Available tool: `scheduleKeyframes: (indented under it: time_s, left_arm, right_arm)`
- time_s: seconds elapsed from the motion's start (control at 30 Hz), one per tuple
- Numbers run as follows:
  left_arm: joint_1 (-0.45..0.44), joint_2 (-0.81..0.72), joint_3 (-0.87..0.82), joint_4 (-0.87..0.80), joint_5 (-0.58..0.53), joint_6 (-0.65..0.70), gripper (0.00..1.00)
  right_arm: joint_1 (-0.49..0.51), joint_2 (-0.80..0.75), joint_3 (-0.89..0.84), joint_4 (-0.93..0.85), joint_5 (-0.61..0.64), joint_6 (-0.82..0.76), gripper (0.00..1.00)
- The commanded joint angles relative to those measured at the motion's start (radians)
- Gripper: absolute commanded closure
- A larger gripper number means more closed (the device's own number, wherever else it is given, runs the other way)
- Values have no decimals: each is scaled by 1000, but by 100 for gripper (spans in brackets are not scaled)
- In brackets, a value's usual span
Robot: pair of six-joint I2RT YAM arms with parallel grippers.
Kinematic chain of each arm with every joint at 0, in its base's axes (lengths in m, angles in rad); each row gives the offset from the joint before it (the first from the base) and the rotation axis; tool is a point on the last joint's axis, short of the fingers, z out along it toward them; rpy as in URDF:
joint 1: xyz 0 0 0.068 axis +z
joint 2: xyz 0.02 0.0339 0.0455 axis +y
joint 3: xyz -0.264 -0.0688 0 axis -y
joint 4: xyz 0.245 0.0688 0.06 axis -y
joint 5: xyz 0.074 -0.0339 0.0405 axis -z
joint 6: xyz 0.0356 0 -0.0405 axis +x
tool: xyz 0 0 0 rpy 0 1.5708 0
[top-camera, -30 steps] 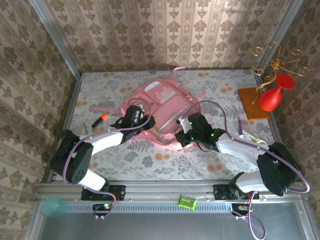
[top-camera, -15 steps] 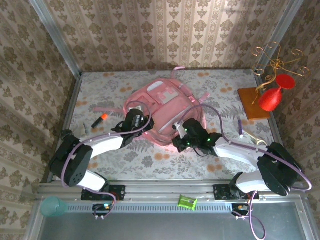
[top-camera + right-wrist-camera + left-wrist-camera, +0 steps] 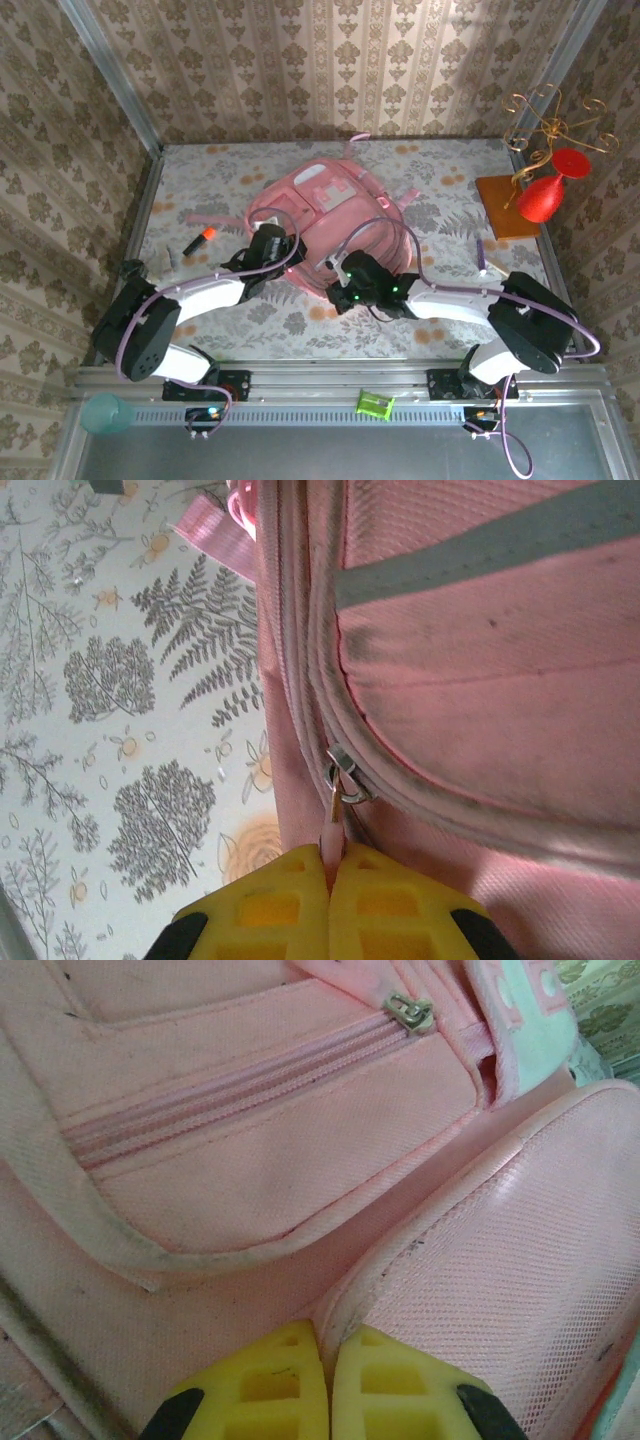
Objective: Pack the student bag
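Left wrist: student bag [image 3: 250,1160], illegible lettering [image 3: 525,990]

Zip pull [image 3: 343,777] tip hidden between right jaws

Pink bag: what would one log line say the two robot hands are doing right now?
left gripper: shut on student bag seam | right gripper: shut on zip pull

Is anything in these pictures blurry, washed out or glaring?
Top view: evenly lit, the student bag clear. Left wrist view: the bag's fabric weave sharp, the yellow left tool soft at the bottom edge. Right wrist view: zip pull and fern cloth sharp, no glare.
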Motion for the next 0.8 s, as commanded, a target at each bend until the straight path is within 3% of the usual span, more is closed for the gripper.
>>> scheduleKeyframes:
  time_s: [0.0, 0.53, 0.77]
  left_arm:
    - [-22, -47, -7, 28, -20, -47, 100]
    - [-48, -69, -30, 30, -12, -55, 100]
    - [-51, -65, -47, 33, -24, -47, 100]
  right_arm:
    - [39, 35, 53, 91, 2, 41, 100]
    - [64, 164, 191, 248, 90, 136, 100]
    - [64, 112, 157, 393, 102, 204, 100]
